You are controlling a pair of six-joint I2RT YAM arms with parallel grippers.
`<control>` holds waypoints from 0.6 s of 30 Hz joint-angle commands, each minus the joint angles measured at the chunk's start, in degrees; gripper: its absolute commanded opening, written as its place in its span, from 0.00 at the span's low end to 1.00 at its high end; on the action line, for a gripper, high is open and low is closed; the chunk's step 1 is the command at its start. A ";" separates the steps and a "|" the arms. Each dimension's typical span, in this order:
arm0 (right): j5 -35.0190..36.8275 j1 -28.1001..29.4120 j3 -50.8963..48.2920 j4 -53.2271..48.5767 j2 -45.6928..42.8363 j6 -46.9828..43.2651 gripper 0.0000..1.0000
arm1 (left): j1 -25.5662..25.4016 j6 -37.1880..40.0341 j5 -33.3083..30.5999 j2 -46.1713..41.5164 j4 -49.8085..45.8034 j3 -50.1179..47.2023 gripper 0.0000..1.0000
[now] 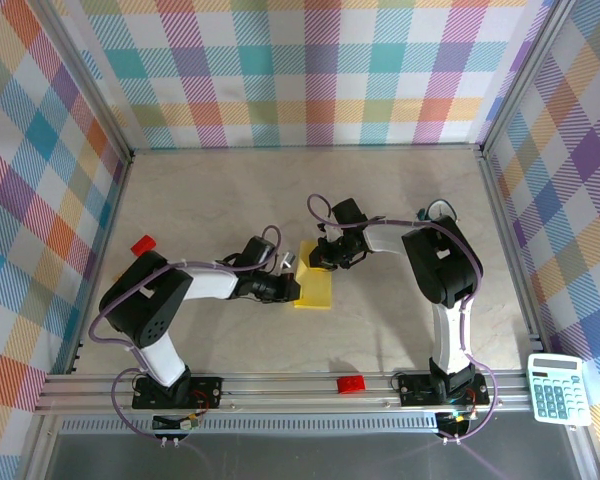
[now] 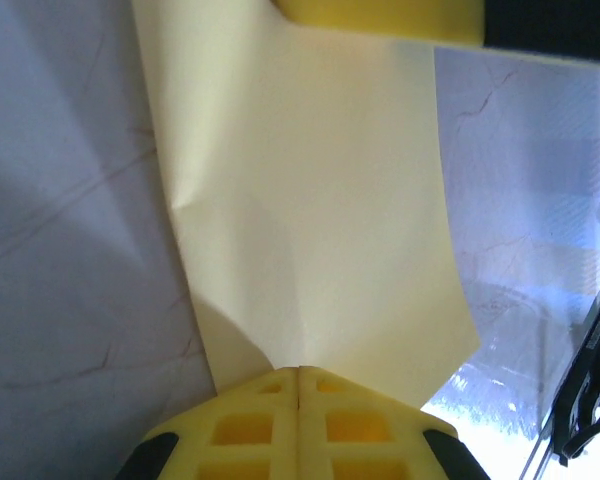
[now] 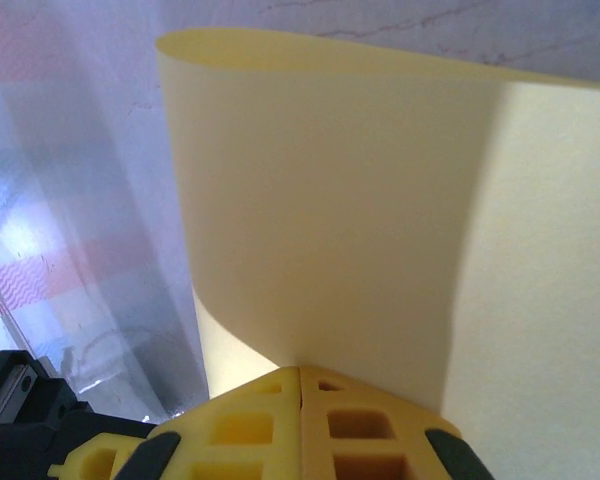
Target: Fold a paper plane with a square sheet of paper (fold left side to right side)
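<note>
**Mid-table: square sheet of paper [image 1: 316, 290] touched from two sides**

Between the two wrists, on the pale table [image 1: 400, 190] just ahead of the arm bases, we find the sheet, plain yellow. Well clear of it are a red brick [image 1: 143, 244] off to the left and a calculator [image 1: 557, 388] at the near right corner.

- Left gripper [image 1: 292, 288]: meets the sheet at its left edge. From the left wrist view, its jaws [image 2: 298, 375] are clenched, seam to seam, with the paper running under the tips. We read that as a press on top of the sheet.
- Right gripper [image 1: 326, 263]: at the far edge. From the right wrist view, it is likewise clamped [image 3: 300, 372], and the paper [image 3: 330, 200] rises from the tips and bows over in a smooth curl, so that part is off the table.
- One faint kink shows along the left edge in the left wrist view. We see no sharp crease.

Handling, as we judge it:
- The sheet is very light, thin and limp. It sags into a curve wherever it is unsupported and will take a permanent mark from any stray pinch.
- It is slick enough to slide on the table or slip from smooth pads, and it would likely tear if the arms pull against each other.
- The best hold is a shallow bite right at an edge or corner, never mid-sheet.
- For the left-over-right fold we would carry the left edge, keep the opposite side pinned flat, and line up the edges before pressing any crease.
</note>
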 commanded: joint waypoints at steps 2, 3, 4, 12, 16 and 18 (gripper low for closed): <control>6.69 -0.45 -0.54 -6.98 3.74 -1.69 0.00 | -1.20 0.49 0.64 -1.80 -7.53 -3.19 0.00; 6.58 -0.45 -0.39 -6.95 3.87 -1.73 0.00 | -1.25 0.49 0.57 -2.21 -7.87 -3.57 0.00; 6.49 -0.45 -0.21 -6.88 3.99 -1.78 0.00 | -1.34 0.46 0.56 -2.69 -8.23 -4.02 0.00; 5.32 -0.45 0.15 -5.63 4.14 -2.73 0.00 | -1.33 -0.53 0.12 -5.79 -8.79 -6.54 0.00; 3.91 -0.44 0.14 -4.31 3.87 -4.33 0.00 | -1.04 -1.60 0.58 -8.97 -8.87 -4.89 0.00; 3.17 -0.36 0.23 -4.02 3.83 -5.30 0.00 | -0.02 -1.93 0.71 -10.44 -9.23 -2.98 0.00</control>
